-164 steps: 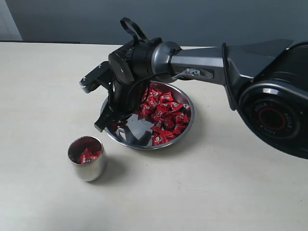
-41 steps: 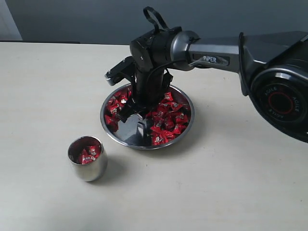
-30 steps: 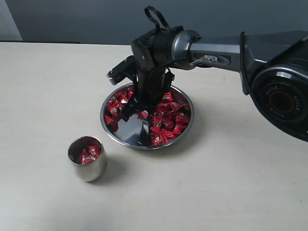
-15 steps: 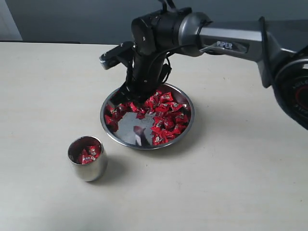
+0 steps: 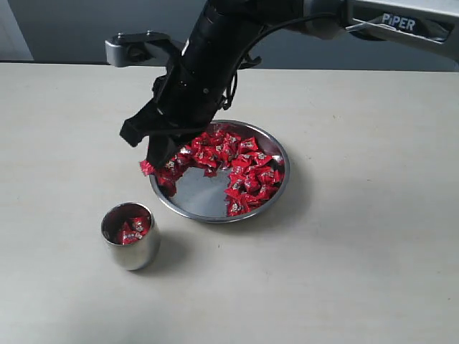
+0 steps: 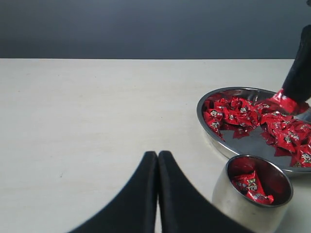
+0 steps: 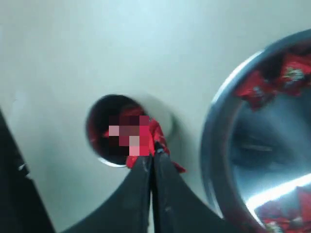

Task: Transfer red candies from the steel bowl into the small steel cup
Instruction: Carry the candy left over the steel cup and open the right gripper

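Observation:
Many red candies (image 5: 244,166) lie in the wide steel bowl (image 5: 280,193) at mid table, mostly along its far and right side. My right gripper (image 5: 152,165) hangs over the bowl's left rim, shut on one red candy (image 5: 146,168) that sticks out at its tips. In the right wrist view that candy (image 7: 156,138) sits pinched at the gripper (image 7: 151,156) tips above the small steel cup (image 7: 99,127). The cup (image 5: 130,236) stands in front of and left of the bowl and holds a few candies. My left gripper (image 6: 157,154) is shut on nothing, well above the table and away from the cup (image 6: 250,196).
The right arm (image 5: 237,43) slants down from the upper right over the bowl. Pale table surface (image 5: 344,287) stretches round bowl and cup. A dark wall (image 5: 86,29) closes off the table's far edge.
My right gripper has risen out of the bowl with one candy pinched and swung left, past the bowl's left rim towards the cup. The left gripper shows no earlier frame.

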Motion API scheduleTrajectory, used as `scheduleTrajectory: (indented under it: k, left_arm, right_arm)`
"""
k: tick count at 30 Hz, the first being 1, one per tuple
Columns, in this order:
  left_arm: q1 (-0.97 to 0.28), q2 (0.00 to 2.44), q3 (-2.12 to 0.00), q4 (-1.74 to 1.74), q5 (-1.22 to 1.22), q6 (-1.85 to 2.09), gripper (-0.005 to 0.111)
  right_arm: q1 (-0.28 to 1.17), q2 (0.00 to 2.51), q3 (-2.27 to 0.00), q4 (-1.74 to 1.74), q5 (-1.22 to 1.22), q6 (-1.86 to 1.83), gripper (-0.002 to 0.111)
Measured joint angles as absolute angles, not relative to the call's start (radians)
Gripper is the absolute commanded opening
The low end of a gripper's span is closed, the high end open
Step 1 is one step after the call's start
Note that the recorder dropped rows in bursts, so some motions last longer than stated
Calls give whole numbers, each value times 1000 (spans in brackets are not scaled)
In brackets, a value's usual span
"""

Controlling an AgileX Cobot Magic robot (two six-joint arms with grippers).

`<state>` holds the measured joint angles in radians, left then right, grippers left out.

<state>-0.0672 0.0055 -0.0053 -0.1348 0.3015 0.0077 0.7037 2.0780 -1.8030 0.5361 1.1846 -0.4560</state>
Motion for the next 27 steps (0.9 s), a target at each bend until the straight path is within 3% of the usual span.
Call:
scheduleTrajectory:
  k: [12, 27]
  left_arm:
    - [-67, 5, -5, -135, 301, 8, 0]
    - [-67, 5, -5, -135, 301, 8, 0]
  right_arm:
    - [866, 2076, -1803, 460, 1203, -493, 1]
    - [868, 2076, -1803, 428, 1135, -493, 2]
